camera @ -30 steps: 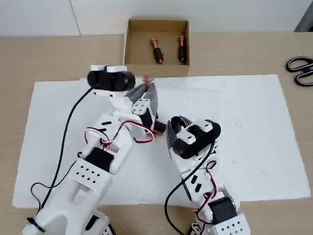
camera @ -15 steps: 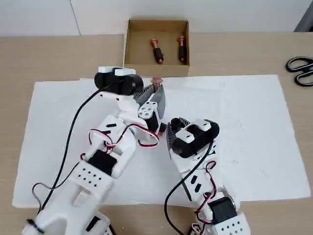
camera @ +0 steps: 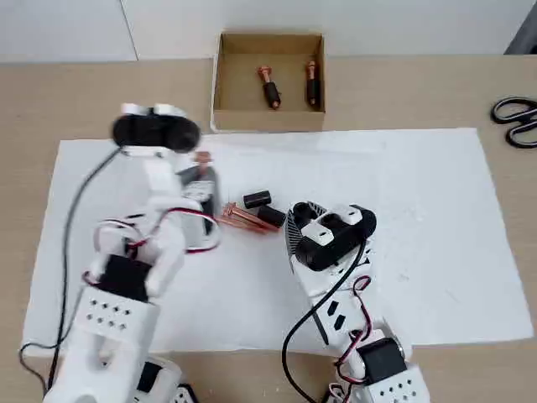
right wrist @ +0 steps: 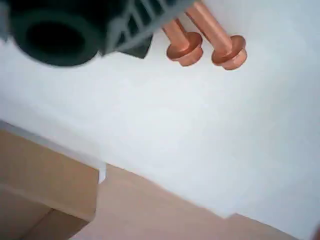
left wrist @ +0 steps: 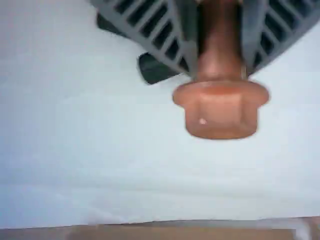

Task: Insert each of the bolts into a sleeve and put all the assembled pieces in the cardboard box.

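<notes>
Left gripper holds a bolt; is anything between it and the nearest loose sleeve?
Nothing visible does. The bolt is clamped in the fingers of the left gripper, and only bare white paper lies between it and the nearest sleeve. Two loose bolts lie beside that sleeve, off the direct line.

My light wooden table (camera: 84, 101) carries a white paper sheet (camera: 436, 218). Scissors (camera: 516, 117) lie near its right edge, and a pale wall (camera: 377, 25) stands behind.
</notes>
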`<control>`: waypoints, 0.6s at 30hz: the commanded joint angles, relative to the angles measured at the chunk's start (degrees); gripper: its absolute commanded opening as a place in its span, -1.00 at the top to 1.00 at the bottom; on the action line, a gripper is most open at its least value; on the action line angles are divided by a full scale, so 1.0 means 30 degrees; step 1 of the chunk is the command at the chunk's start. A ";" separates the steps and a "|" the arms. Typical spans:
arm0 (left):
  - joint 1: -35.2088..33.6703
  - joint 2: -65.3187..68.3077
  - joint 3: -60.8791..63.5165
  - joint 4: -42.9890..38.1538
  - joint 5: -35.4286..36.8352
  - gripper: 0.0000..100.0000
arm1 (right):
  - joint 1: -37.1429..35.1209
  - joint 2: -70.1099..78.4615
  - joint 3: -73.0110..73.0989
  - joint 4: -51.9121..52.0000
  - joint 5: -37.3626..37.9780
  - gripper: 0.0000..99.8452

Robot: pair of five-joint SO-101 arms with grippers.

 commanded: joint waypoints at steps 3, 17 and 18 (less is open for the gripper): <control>-0.1524 -0.0645 -0.1538 0.2139 -0.2168 0.99 | -0.0015 -0.0220 0.0117 0.0015 -0.0147 0.99; -0.3575 0.9524 -0.7370 0.7443 -0.2110 0.99 | -0.0015 -0.0220 0.0117 0.0015 -0.0147 0.99; -0.3780 1.0344 -0.8044 0.7678 -0.2110 0.99 | -0.0015 -0.0220 0.0117 0.0015 -0.0147 0.99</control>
